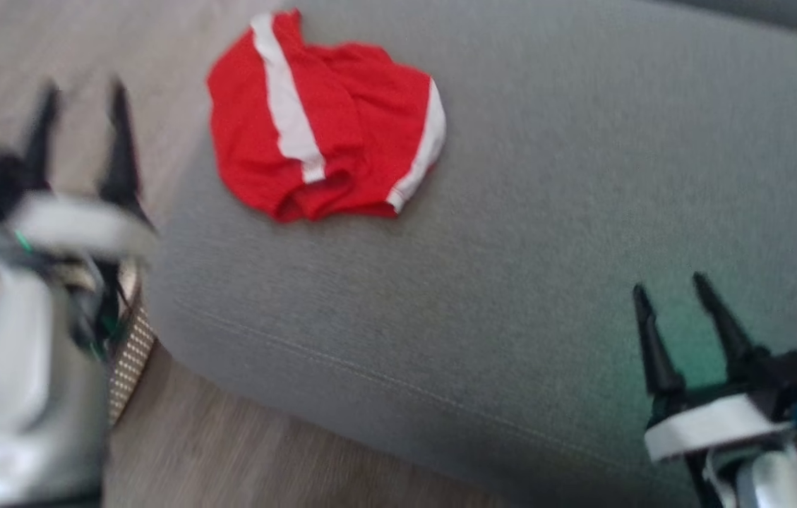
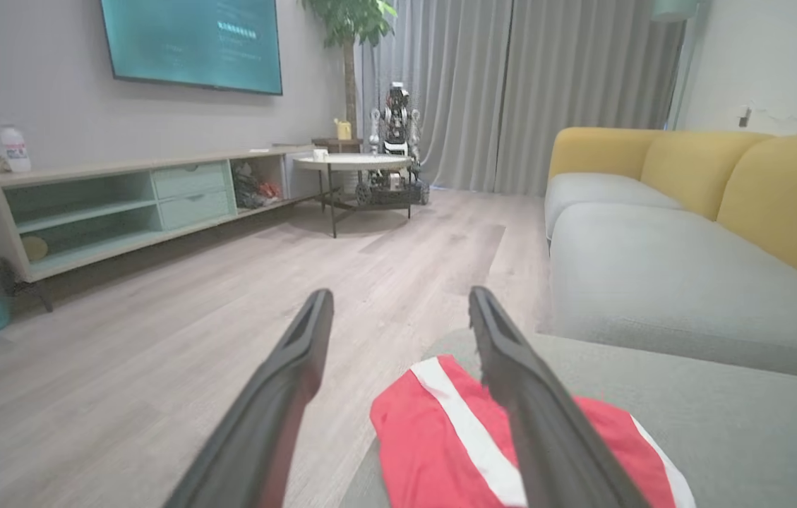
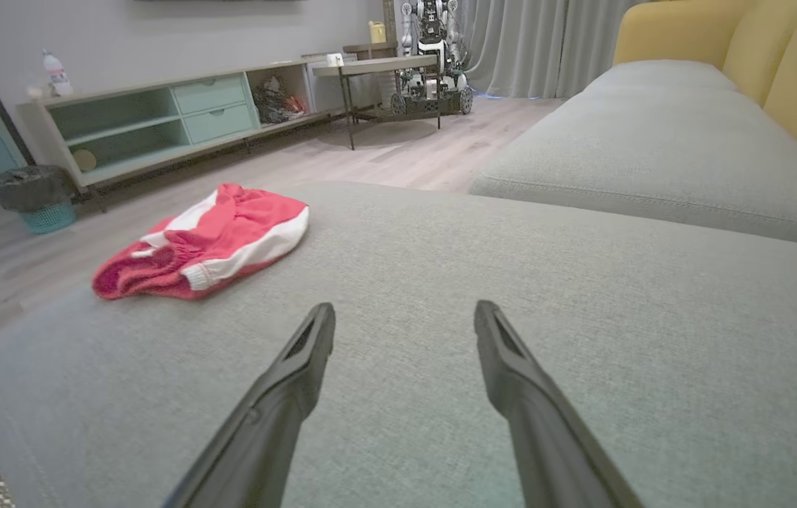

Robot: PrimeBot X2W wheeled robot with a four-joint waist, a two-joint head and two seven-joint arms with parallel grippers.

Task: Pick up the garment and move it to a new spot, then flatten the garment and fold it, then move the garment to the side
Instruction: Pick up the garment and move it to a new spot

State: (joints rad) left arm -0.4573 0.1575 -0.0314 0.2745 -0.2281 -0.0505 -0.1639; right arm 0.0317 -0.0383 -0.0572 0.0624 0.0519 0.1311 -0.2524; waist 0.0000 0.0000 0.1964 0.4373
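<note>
There is a big grey cushion [image 1: 546, 247]. A red garment [image 1: 342, 127] with white stripes lies bunched on it.

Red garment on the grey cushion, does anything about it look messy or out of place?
Yes. The red garment lies crumpled in a heap close to one edge of the grey cushion. Its white stripes are bent and the cloth is bunched rather than flat. No spill or damage is visible.
</note>
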